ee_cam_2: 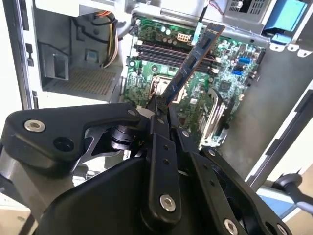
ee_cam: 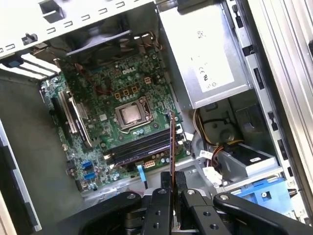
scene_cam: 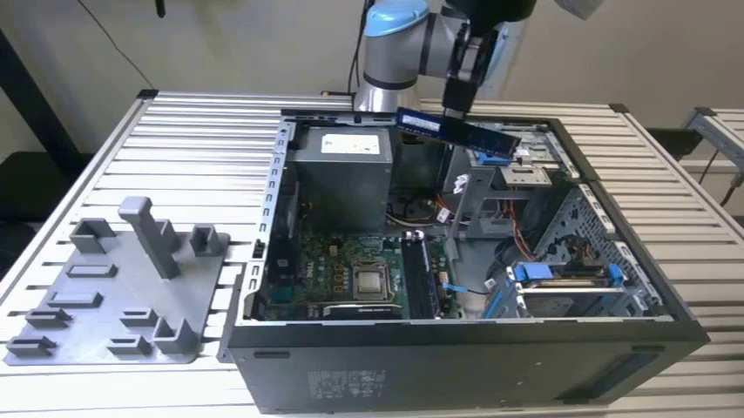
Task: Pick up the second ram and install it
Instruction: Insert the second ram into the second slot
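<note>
Computer case (scene_cam: 465, 366), grey tray (scene_cam: 99, 326)

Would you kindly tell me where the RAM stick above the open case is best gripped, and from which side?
Pinch the second ram across its two flat faces at the upper long edge, coming from above, as the gripper does now. It is thin and stands on edge, so the lower edge stays free to face the motherboard.

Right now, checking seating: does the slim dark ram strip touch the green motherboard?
Apart. Exterior view: the slim dark ram strip hangs above the black case.
</note>
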Motion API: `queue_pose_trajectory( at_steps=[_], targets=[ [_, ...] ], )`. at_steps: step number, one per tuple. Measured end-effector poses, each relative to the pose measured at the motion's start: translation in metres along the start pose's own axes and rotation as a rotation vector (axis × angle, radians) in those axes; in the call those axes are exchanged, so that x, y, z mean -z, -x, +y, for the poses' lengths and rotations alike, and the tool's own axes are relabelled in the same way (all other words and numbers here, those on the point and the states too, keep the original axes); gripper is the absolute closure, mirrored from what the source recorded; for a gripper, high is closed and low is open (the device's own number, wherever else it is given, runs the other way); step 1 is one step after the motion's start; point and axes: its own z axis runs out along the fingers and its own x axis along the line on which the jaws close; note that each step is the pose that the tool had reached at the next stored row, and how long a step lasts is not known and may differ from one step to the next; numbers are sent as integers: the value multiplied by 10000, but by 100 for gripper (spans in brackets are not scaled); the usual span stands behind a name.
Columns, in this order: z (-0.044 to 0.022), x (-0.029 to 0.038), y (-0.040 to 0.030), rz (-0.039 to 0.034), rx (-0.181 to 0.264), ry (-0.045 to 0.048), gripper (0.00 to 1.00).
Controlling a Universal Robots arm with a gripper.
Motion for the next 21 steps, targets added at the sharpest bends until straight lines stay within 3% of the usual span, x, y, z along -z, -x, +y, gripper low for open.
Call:
queue_pose_trajectory(
  at_steps=[21],
  targets=[
    [0, -4, 0, -116, -3325, 32, 86]
  ],
)
